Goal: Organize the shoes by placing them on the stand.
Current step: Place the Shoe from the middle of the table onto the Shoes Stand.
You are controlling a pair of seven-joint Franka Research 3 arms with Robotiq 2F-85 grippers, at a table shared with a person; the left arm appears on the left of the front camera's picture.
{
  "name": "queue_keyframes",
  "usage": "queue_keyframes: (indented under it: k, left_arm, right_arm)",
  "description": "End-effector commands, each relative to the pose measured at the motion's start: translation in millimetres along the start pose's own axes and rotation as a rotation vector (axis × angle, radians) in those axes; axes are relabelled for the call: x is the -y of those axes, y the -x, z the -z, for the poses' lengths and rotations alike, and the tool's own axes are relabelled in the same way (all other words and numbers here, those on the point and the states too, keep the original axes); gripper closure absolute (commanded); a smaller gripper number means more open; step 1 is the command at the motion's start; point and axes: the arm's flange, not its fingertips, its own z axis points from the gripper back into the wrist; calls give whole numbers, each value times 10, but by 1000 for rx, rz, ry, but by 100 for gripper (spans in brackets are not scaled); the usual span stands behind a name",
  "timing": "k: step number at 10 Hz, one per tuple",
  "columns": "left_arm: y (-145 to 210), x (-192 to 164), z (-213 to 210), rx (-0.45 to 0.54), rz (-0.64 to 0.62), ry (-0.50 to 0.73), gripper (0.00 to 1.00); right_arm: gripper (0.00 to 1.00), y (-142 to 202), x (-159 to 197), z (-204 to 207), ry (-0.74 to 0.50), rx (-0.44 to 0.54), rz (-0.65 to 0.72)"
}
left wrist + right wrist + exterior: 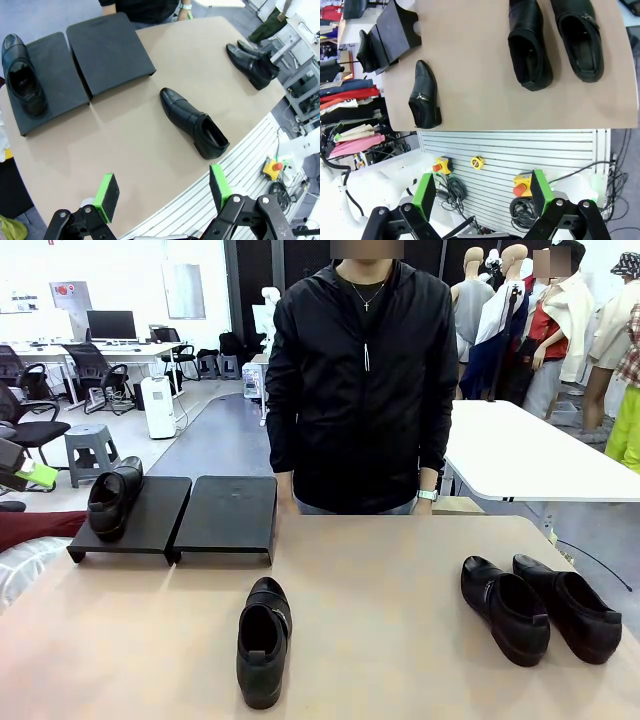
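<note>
Tan table (400,560). Person (360,390) behind the stand (225,515), hands hidden by table edge. One shoe (112,498) on stand's L panel; second shoe (264,640) in front of stand; shoe pair (505,610) well to its R. Left gripper (163,191) & right gripper (482,191): jaws wide open, empty, well short of stand.

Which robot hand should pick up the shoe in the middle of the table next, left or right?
Probably the left. The middle shoe lies just ahead of the open left hand, and the stand with its free panel sits on that side. The open right hand faces the two shoes farther right.
</note>
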Motion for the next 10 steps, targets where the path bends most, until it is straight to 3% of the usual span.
queue_keyframes:
  k: [1,6,7,8,9,10]
  left_arm:
    - [7,-7,9,12,9,17,6]
    - [0,0,0,0,0,0,6]
    - [-217,435,426,-135,32,65,6]
    - [-262,802,1002,-318,108,25,6]
    - [-196,1079,1542,-439,137,53,6]
    - [-113,1218,1937,-523,133,-8,6]
  right_arm:
    - [0,19,-38,-25,-12,-7,19]
    - [0,19,-38,-25,-12,-7,19]
    - [0,19,-38,-25,-12,-7,19]
    - [0,19,-38,-25,-12,-7,19]
    - [0,19,-38,-25,-12,-7,19]
    - [0,19,-38,-25,-12,-7,19]
